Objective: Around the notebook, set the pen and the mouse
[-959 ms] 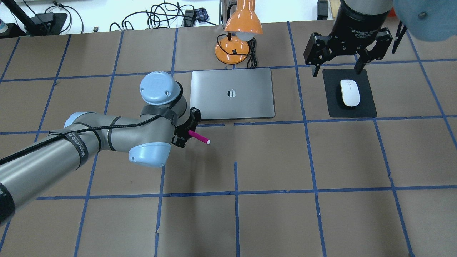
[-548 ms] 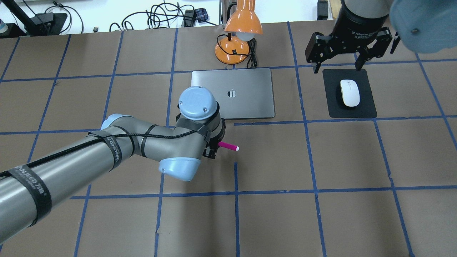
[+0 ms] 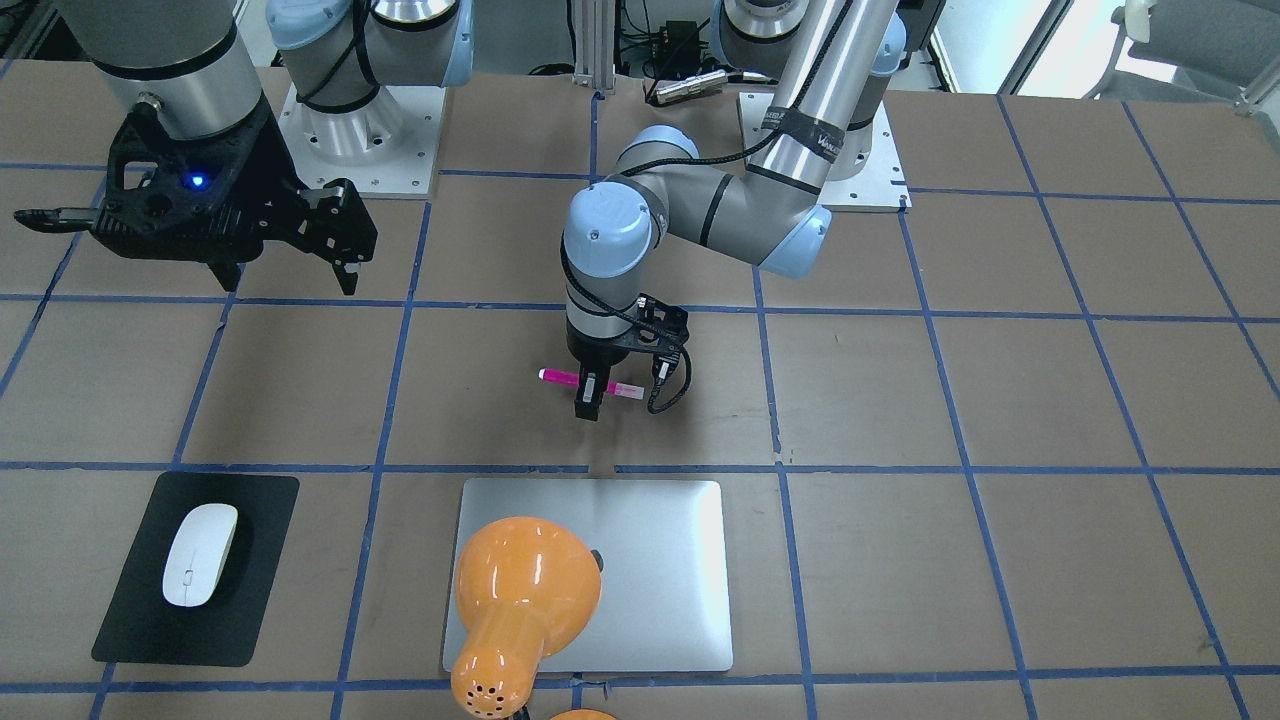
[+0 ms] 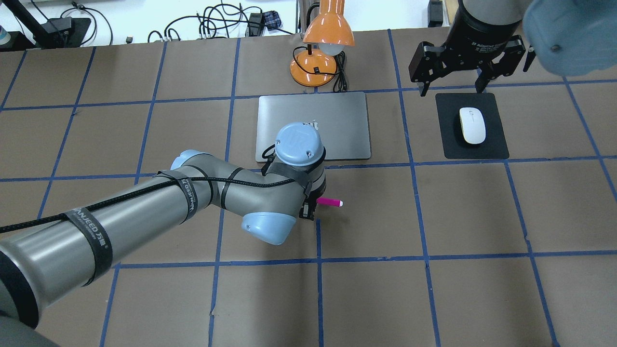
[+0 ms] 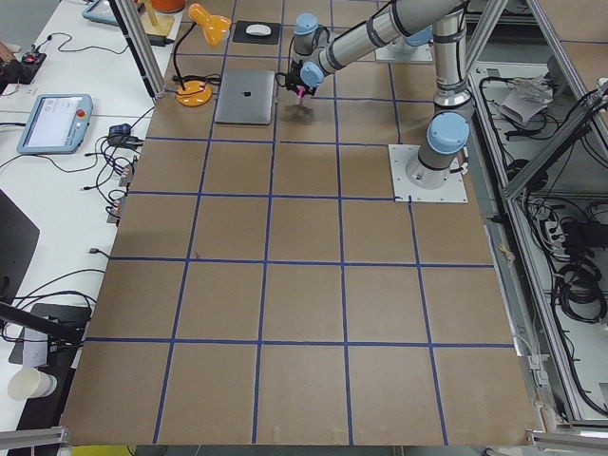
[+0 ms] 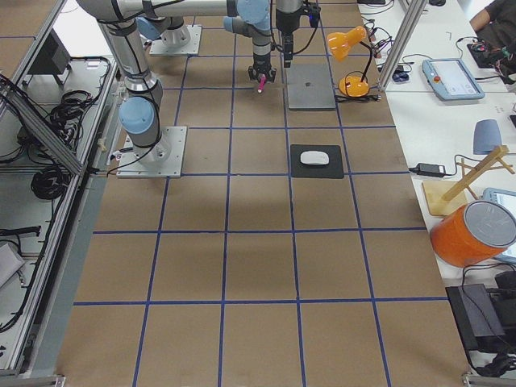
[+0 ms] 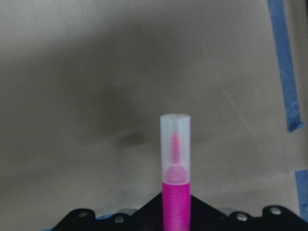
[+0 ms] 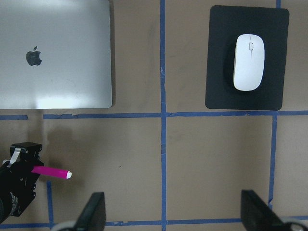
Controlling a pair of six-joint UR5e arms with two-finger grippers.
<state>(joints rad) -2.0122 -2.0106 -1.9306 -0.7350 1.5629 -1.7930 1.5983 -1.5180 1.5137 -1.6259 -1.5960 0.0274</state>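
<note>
In the overhead view, the left gripper (image 3: 591, 390) was clenched on the pen (image 4: 329, 202), grasping it around the middle and holding it level. The pen was a short, slim stick with a magenta-pink body and a clear, whitish cap. Through the cap the left wrist camera showed a small pink tip. The capped end pointed to the left. The pen was on the near side of the notebook (image 4: 340, 123), just past its near edge and not touching it. Its faint shadow lay apart from it on the brown table (image 4: 434, 217), so it seemed lifted a little above the surface.

The notebook was a flat silver-grey slab with rounded corners and a small dark logo in the centre. The wrist of the left arm covered part of it from above. An orange lamp (image 4: 319, 62) stood just beyond its far edge.

Well to the right, the mouse (image 4: 472, 125) lay on a black mat (image 4: 496, 144). It was white, glossy and oval, with a thin grey line on top. The right gripper (image 4: 450, 88) hung over the far edge of this mat with its fingers spread wide – released and touching nothing.
</note>
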